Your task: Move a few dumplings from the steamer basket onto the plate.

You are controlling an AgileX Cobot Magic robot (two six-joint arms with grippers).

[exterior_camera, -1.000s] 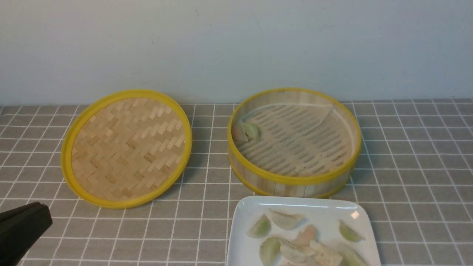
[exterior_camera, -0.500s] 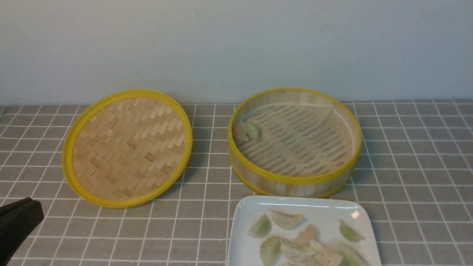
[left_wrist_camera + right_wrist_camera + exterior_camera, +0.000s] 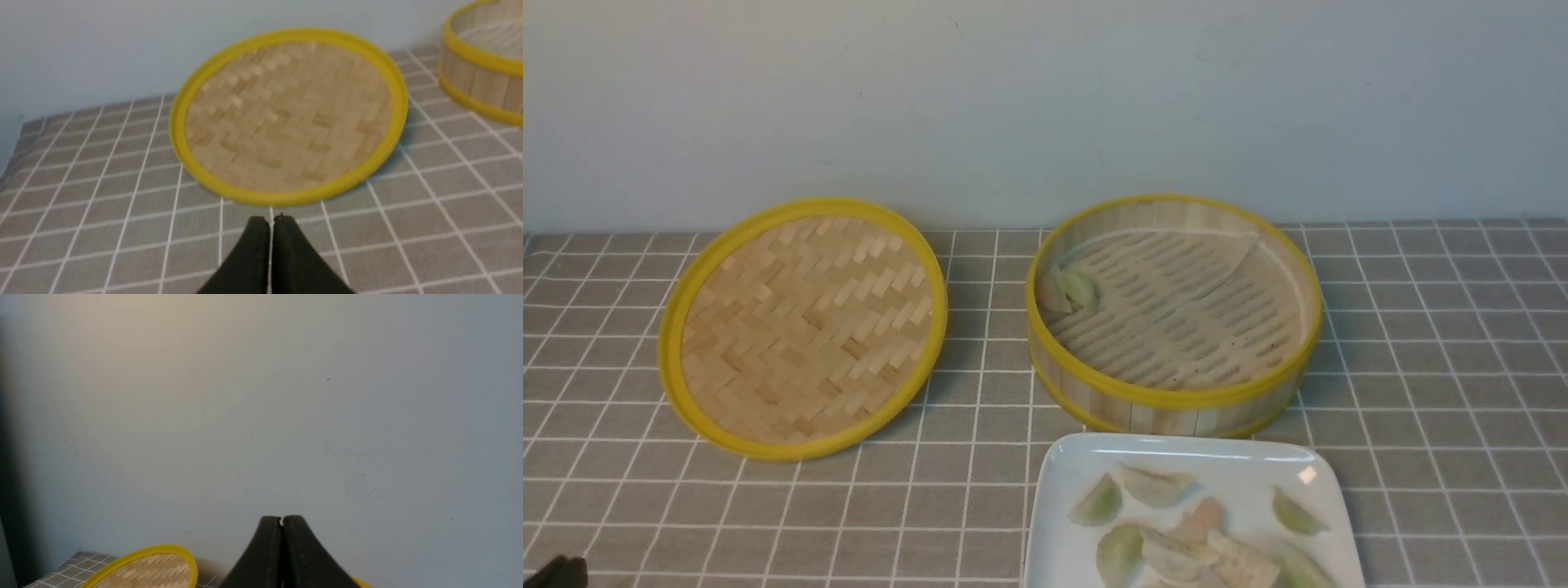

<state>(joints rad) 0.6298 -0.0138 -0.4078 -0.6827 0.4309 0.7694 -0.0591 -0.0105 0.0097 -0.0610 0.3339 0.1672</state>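
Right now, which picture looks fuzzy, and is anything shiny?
The left wrist view is fuzzy: the woven lid and the steamer basket look smeared, while the shut left tool stays sharp. In the front view the plate is shiny, with a white glint near its far rim. The right wrist view shows mostly wall, warmer-tinted on one side.
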